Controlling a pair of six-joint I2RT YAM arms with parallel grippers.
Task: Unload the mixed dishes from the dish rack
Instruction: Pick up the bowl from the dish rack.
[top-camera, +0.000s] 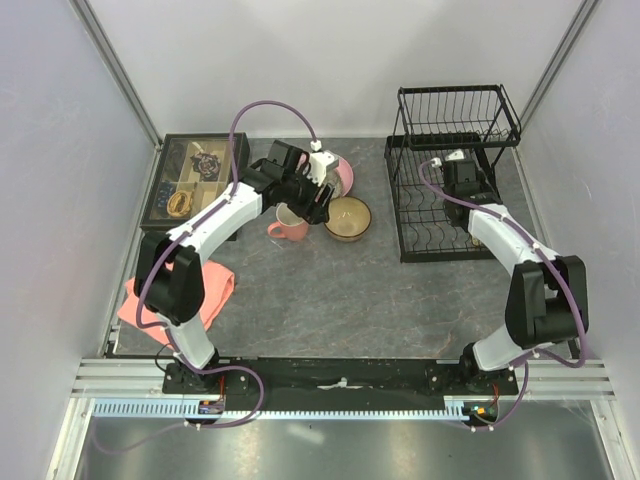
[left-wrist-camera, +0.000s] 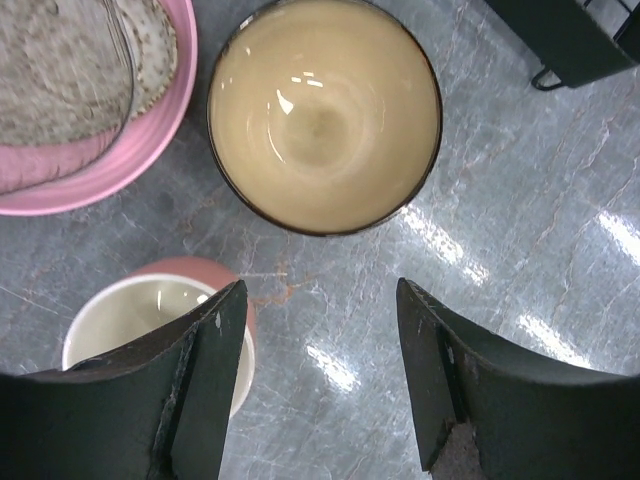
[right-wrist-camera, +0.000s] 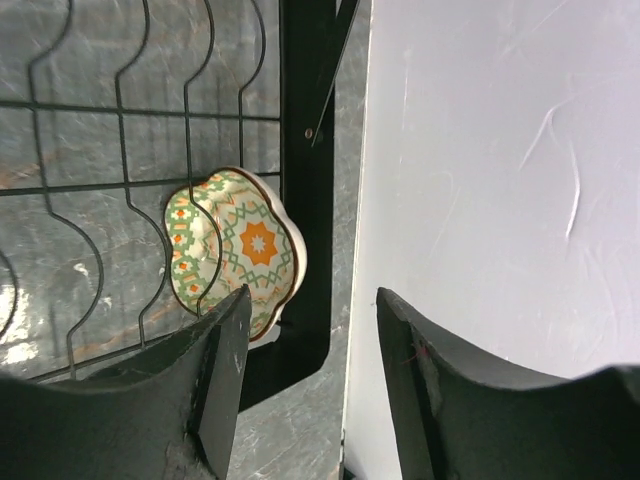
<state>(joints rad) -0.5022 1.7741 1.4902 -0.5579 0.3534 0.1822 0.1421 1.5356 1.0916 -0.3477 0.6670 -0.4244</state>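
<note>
The amber-brown bowl (top-camera: 348, 218) (left-wrist-camera: 325, 115) stands upright on the table, its inside plain cream. The salmon-pink mug (top-camera: 289, 225) (left-wrist-camera: 150, 310) stands to its left. The speckled grey-beige plate (left-wrist-camera: 70, 70) lies on the large pink plate (top-camera: 341, 176) (left-wrist-camera: 120, 160) behind them. My left gripper (top-camera: 318, 200) (left-wrist-camera: 320, 380) is open and empty, over bare table between mug and bowl. My right gripper (top-camera: 453, 166) (right-wrist-camera: 310, 390) is open and empty, over the lower tier of the black dish rack (top-camera: 450, 190) (right-wrist-camera: 305, 150). A small scalloped dish with a green and orange pattern (right-wrist-camera: 240, 250) stands on edge in a rack slot beside the right gripper's left finger.
A dark tray of small items (top-camera: 195, 185) sits at the back left. A folded salmon-pink cloth (top-camera: 180, 295) lies at the front left. A white side wall (right-wrist-camera: 500, 200) stands close behind the rack's end. The rack's foot (left-wrist-camera: 570, 40) shows at the right of the left wrist view.
</note>
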